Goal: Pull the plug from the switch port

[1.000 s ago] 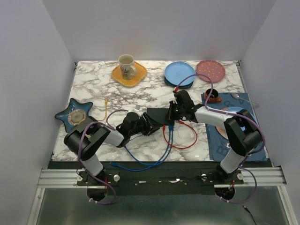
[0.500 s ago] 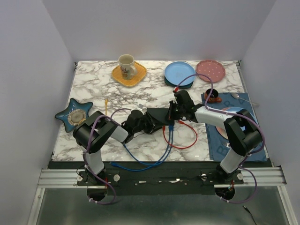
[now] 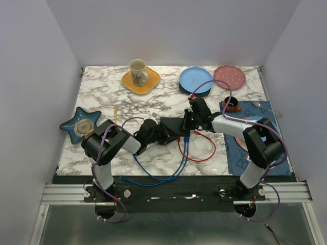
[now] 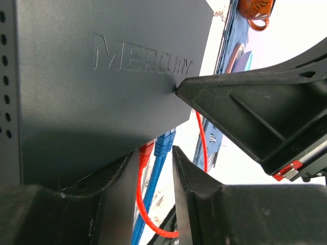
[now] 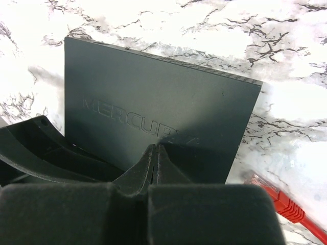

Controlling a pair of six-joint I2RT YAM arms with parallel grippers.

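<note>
Starting at left: note the left pincer (image 3: 159, 135) pushed in against the left near corner of the black Mercury network switch (image 3: 172, 125), closer than a second ago, with the elbow swung in behind it. From its wrist view, find the jaws apart but narrower than before. Through the gap show a red plug (image 4: 146, 151) and a blue plug (image 4: 164, 145), both seated along the near edge of the box, where the switch port (image 3: 184, 134) sits. Cannot tell whether the fingers (image 4: 115, 196) have reached around either plug or are short of them. Reads as a grasp closing, not finished: nothing pulled so far, both plugs in place. Unclear which of the two is the target. Risk of catching both side by side.

Moving right: find the right pincer (image 3: 190, 120) shut on nothing, tip pressed on the top face of the switch near the logo, same as a second ago. Judged a brace, pinning the box to the marble counter (image 3: 153, 97) against the coming pull. Farther right, note a loose red plug (image 5: 276, 200) lying on the counter just beside the switch, in no port.
</note>
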